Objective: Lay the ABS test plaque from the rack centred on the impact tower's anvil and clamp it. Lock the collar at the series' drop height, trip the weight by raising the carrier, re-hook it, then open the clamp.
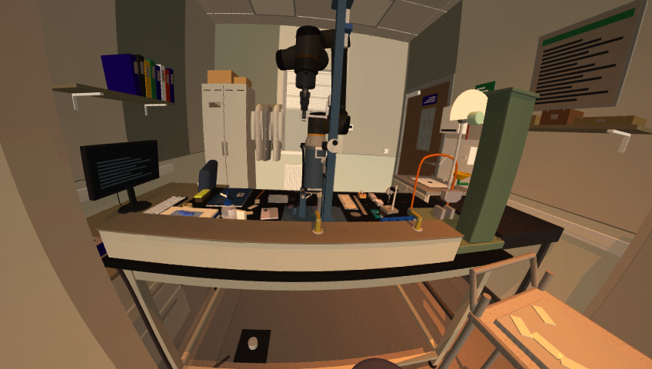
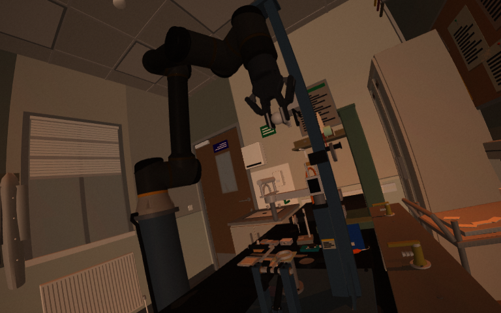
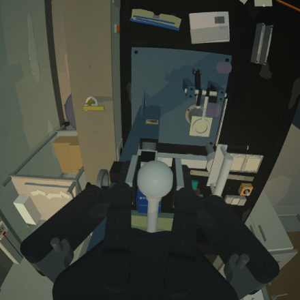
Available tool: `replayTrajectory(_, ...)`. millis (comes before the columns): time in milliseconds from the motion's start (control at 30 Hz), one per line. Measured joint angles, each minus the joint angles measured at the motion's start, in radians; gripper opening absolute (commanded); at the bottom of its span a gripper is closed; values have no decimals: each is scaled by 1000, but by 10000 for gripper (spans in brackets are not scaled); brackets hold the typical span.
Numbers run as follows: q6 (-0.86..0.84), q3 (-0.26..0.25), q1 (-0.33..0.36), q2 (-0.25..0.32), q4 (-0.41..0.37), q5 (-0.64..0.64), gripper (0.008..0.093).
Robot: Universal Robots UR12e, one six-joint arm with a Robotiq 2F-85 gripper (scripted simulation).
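At the middle of the bench stands the impact tower, a tall blue column (image 1: pixel 336 109) on a blue base plate (image 3: pixel 177 95). High on the column my gripper (image 2: pixel 275 118) is closed on the carrier's white ball knob (image 3: pixel 154 178), a finger on either side of the ball. Lower on the column sits the black collar (image 2: pixel 318 158) with its side knob. On the base the pale square plaque (image 3: pixel 201 125) lies over the anvil ring, with the clamp arm (image 3: pixel 204 93) reaching onto it. The weight (image 2: pixel 314 186) sits below the collar.
A tall green pendulum tester (image 1: pixel 496 164) stands at the bench's right end. The rack with pale plaques (image 3: pixel 243 163) lies beside the tower base. A monitor (image 1: pixel 120 170) and keyboard occupy the left end, and a wooden rail with two brass posts (image 1: pixel 317 225) runs along the front.
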Motion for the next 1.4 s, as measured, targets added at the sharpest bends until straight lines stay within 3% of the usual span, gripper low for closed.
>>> replayTrajectory(1400, 0, 49, 0, 78, -126, 0, 80)
